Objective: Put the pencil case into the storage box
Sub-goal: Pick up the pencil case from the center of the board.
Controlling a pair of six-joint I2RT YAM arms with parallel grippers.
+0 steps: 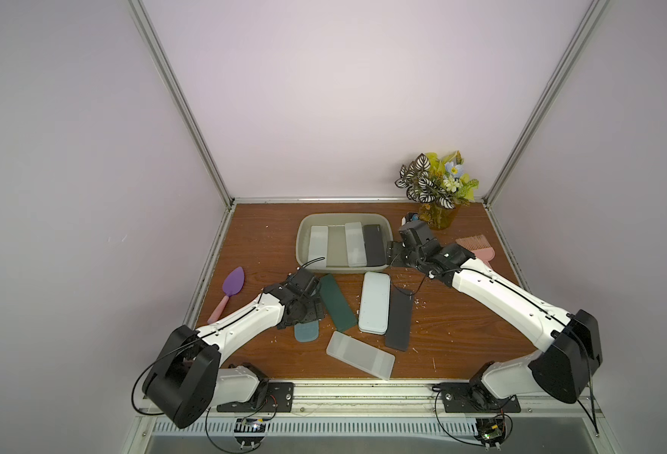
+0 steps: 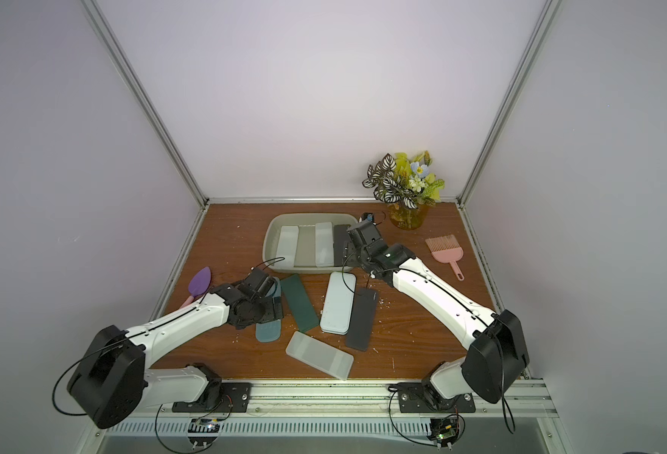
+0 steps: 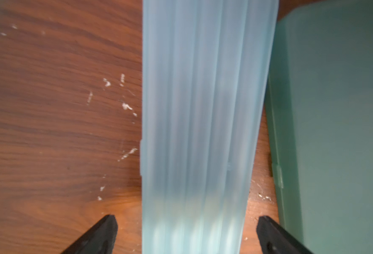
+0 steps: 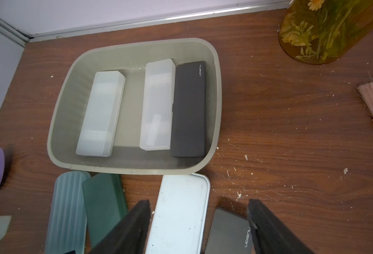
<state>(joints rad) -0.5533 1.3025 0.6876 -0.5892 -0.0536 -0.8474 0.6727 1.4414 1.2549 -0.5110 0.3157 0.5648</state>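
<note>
The greyish-beige storage box (image 1: 303,224) (image 4: 57,123) stands at the back of the table and holds two translucent white pencil cases and a black one (image 4: 190,110). In front of it lie a ribbed pale-blue case (image 3: 198,110) (image 1: 306,333), a dark green case (image 1: 337,302), a pale blue tin case (image 1: 375,302), a black case (image 1: 400,318) and a translucent white case (image 1: 361,353). My left gripper (image 3: 186,231) is open and straddles the ribbed case, its fingers clear of both sides. My right gripper (image 4: 198,206) hangs open and empty by the box's front right corner.
A purple spatula (image 1: 231,291) lies left of my left arm. A pink brush (image 1: 477,245) and a yellow vase of flowers (image 1: 438,216) stand at the back right. Walls with metal frame rails close in the table on three sides.
</note>
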